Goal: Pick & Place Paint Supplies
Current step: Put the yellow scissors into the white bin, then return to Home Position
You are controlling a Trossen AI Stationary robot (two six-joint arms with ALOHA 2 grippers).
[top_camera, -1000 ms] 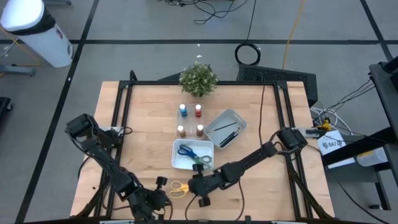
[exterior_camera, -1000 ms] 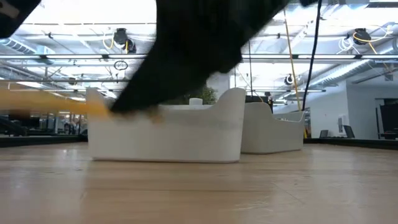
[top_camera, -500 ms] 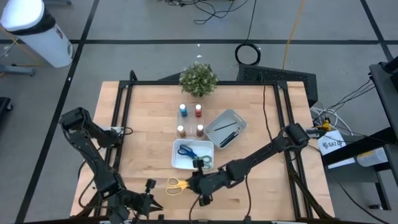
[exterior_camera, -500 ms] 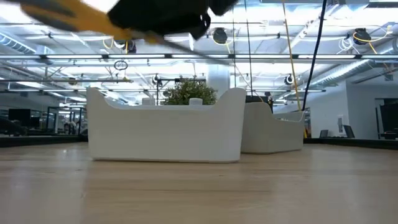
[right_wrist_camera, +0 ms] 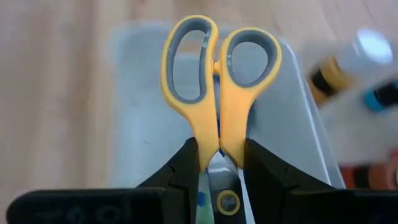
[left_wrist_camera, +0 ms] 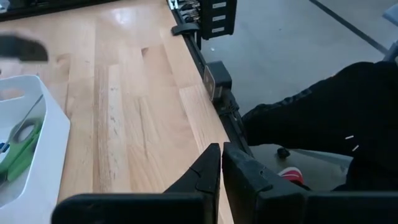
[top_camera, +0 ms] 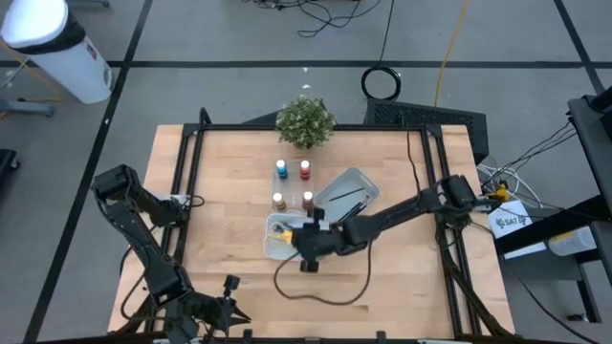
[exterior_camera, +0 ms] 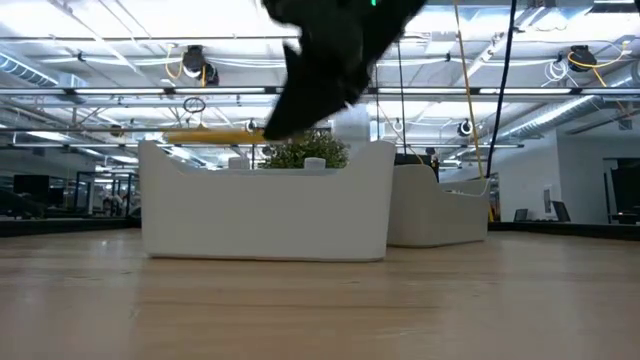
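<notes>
The right gripper (right_wrist_camera: 217, 163) has its two dark fingers (right_wrist_camera: 186, 165) clamped on yellow scissors (right_wrist_camera: 217, 87), one finger on each side of the shanks just below the handle loops. The loops point away from the wrist; they are smooth yellow plastic with grey inner linings, oval in shape. The metal blades and round pivot screw run back between the fingers toward the wrist. From above, the right gripper (top_camera: 308, 239) hangs over the white tray (top_camera: 273, 250), with the scissors (top_camera: 283, 230) showing as a yellow patch over the tray's far left part. In the level view the scissors (exterior_camera: 215, 133) are held roughly flat, just above the white tray's rim (exterior_camera: 265, 212).

The white tray is a rounded rectangular tub of matte plastic, near the middle of the table. It also holds green-handled scissors (left_wrist_camera: 18, 149). Beside its far right corner lies a grey tray (top_camera: 356, 183), set at an angle, with thin dark brushes (top_camera: 346, 198) inside. Four small bottles (top_camera: 293, 183) stand in a square just beyond the white tray, and a leafy plant (top_camera: 305, 121) stands at the far edge. The table (top_camera: 229, 201) is pale wood planks in a black frame.

The left gripper (left_wrist_camera: 221, 163) waits off the near left corner, fingers pressed together and empty.
</notes>
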